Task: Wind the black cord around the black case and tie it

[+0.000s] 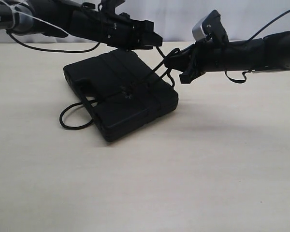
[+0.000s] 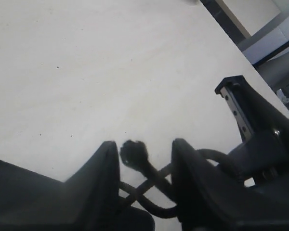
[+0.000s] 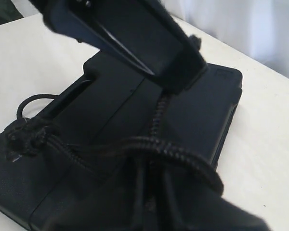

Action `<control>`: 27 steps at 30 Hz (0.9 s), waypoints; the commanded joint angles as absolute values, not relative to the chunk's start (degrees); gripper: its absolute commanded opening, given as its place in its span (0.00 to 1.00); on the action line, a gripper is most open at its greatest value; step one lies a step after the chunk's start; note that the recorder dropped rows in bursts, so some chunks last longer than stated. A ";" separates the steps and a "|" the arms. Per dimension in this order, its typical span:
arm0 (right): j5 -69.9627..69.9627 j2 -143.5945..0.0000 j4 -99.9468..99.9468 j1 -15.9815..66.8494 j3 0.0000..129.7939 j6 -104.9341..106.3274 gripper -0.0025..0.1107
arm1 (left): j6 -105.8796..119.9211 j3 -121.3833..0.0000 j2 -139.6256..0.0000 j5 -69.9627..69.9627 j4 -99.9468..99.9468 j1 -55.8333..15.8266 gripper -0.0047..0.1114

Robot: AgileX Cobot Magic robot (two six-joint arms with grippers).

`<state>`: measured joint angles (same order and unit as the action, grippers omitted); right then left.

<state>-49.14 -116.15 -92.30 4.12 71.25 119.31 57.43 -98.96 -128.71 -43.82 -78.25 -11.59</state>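
The black case [image 1: 135, 113] lies flat on the table [image 1: 208, 169], and the black cord [image 3: 178, 153] crosses its lid; a small knot [image 3: 24, 137] sits on the lid near the handle slot, and a slack loop [image 1: 63, 118] hangs off the edge beside that slot. The jaws of the right gripper [image 1: 176, 67] are closed on the cord just beside the far corner of the case, and the strands from the knot run up to them. The jaws of the left gripper [image 2: 143, 147] stand apart with the knobbed tip [image 2: 134, 154] of the cord between them; if they pinch the crossed strands lower down, I cannot tell.

The step in hand seems to be the tying. To do it well, the left jaws should close behind the knobbed tip, not on it, so it cannot slip out; the right gripper should keep its strand tight while the left one pulls; both should pull low and in opposite directions, otherwise the case may lift or slide on the table.
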 commanded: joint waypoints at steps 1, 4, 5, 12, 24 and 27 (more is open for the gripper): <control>-49.76 -116.12 -92.15 4.13 71.26 118.63 0.06 | 58.64 -99.65 -128.57 -43.09 -79.05 -13.01 0.18; -49.23 -116.12 -92.17 4.13 71.26 116.34 0.07 | 58.64 -99.65 -128.57 -42.70 -79.18 -13.14 0.04; -48.99 -116.12 -92.17 4.13 71.26 115.28 0.10 | 58.64 -99.65 -128.57 -42.57 -79.18 -13.14 0.04; -40.78 -114.37 -79.77 3.42 71.26 102.03 0.56 | 58.64 -99.65 -127.75 -45.10 -79.18 -11.89 0.04; -41.68 -99.42 -65.08 5.99 71.26 89.85 0.65 | 60.31 -102.40 -123.39 -51.63 -79.04 -11.72 0.04; -39.51 -101.96 -65.08 9.27 71.26 95.62 0.65 | 60.31 -104.17 -123.39 -55.28 -79.04 -11.72 0.04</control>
<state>-40.73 -99.90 -64.97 6.65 71.43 89.54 60.06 -102.39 -124.29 -51.32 -77.88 -11.83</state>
